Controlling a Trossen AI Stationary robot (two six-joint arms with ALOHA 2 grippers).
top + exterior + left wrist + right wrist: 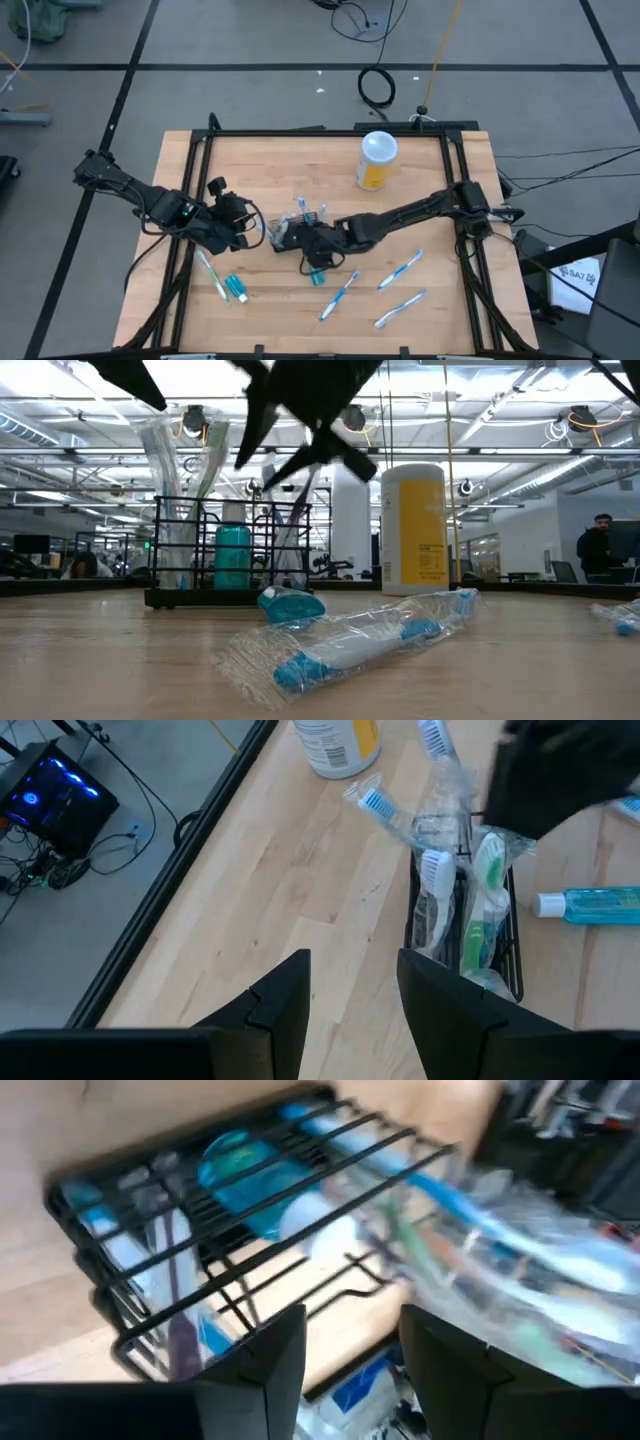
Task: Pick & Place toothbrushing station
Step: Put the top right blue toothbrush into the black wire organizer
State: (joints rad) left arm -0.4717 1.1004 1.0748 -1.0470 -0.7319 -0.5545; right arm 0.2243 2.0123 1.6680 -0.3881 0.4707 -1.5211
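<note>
- Near the middle of the table point(250, 170), a little toward its left edge, you have the black wire basket point(296, 228), with wrapped toothbrushes standing in it; the low view also shows a teal tube inside point(233, 556).
- Your right gripper point(303, 238) hangs right over the basket. In its wrist view the two fingers point(262, 1362) stand apart with nothing between them, the basket's bars just beyond.
- Your left gripper point(243, 228) sits just beside the basket on its left-edge side, fingers point(283, 1002) parted and empty, pointed at bare wood.
- On the front side of the basket, touching or nearly so, lies a teal tube point(318, 275).
- Toward the front-left corner lie one toothbrush point(211, 274) and another teal tube point(237, 289), close together.
- Toward the front edge, right of centre, you have three more wrapped toothbrushes: one point(339, 296) nearest the basket, one point(400, 269) beside it, one point(400, 308) closest to the front edge.
- Near the back edge, right of centre, stands a yellow canister with a white lid point(376, 160), well apart from the basket.
</note>
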